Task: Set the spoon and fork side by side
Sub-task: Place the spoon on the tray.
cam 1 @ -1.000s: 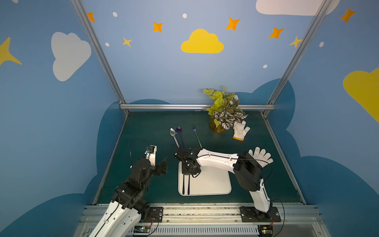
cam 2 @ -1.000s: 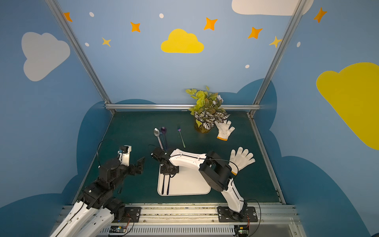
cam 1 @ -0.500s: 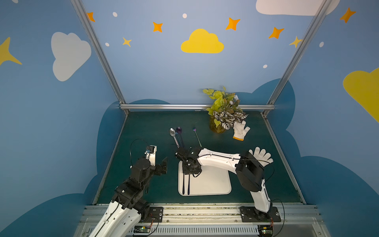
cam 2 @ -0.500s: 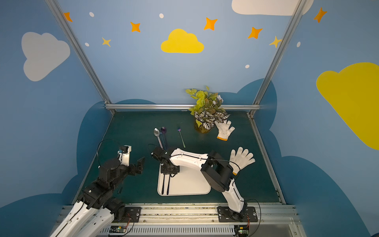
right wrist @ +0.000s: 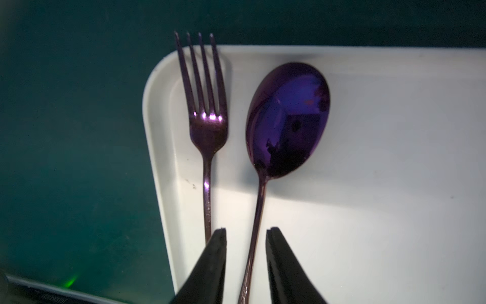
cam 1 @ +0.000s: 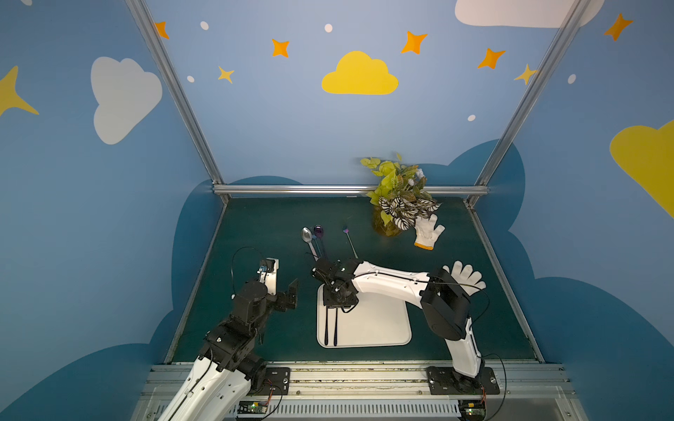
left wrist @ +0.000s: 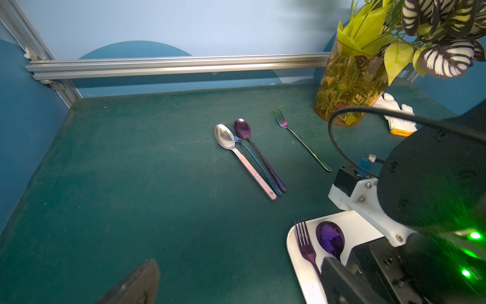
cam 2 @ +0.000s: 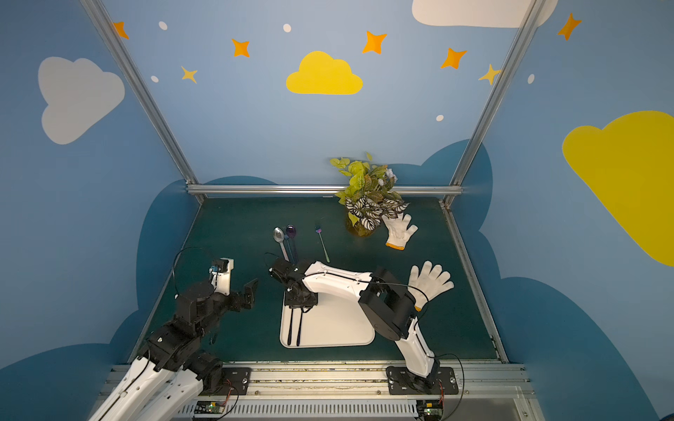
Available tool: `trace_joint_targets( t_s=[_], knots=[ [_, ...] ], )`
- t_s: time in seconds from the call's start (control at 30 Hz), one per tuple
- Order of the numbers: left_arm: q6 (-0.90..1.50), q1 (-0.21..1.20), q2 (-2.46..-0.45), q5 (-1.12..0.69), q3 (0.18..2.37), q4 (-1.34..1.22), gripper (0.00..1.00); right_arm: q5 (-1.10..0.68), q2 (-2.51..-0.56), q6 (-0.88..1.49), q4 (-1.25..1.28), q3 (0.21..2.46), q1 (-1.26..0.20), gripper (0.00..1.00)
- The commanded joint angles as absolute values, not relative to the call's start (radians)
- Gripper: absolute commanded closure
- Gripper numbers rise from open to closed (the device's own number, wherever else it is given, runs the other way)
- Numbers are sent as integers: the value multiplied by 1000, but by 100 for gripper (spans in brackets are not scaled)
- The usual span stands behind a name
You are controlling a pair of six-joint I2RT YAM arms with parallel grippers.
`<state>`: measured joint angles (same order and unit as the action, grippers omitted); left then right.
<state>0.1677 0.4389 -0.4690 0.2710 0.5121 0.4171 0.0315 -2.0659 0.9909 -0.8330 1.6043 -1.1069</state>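
Glossy metal spoon [right wrist: 288, 118], fork [right wrist: 207, 126]; tray [right wrist: 368, 158] probably plastic.

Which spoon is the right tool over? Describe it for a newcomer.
Find the white tray at the front of the green mat. Along its left edge lie a purple fork and, beside it, the purple spoon, its handle straddled by the open right tool. The silver spoon and second purple spoon lie off the tray.

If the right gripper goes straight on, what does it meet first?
Likely the spoon handle, lying between the parted fingers of the right gripper, with the white tray right under it; depth is unclear.
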Motion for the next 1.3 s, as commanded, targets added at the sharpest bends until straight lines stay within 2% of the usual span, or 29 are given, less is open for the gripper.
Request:
trace_joint_targets(
  t_s=[0.0, 0.13, 0.6, 0.77, 0.93, 1.07, 1.13, 1.27],
  knots=[
    [166, 440, -462, 282, 502, 406, 0, 9, -2076, 1009, -816, 1587, -1097, 71],
    [167, 441, -462, 282, 502, 404, 0, 1, -2081, 1016, -805, 1568, -1095, 75],
    [167, 441, -459, 279, 504, 407, 0, -4, -2090, 1019, -795, 1545, -1098, 76],
    [166, 442, -457, 278, 505, 410, 0, 0, -2103, 1011, -792, 1546, -1096, 81],
    [167, 442, -453, 281, 505, 412, 0, -7, -2118, 1009, -790, 1547, -1097, 82],
    [167, 441, -448, 282, 505, 413, 0, -10, -2124, 1010, -788, 1547, -1096, 91],
    [166, 440, -443, 285, 506, 417, 0, -3, -2119, 1009, -791, 1551, -1097, 100],
    [168, 440, -433, 290, 505, 420, 0, 22, -2103, 1014, -820, 1570, -1099, 100]
  ],
)
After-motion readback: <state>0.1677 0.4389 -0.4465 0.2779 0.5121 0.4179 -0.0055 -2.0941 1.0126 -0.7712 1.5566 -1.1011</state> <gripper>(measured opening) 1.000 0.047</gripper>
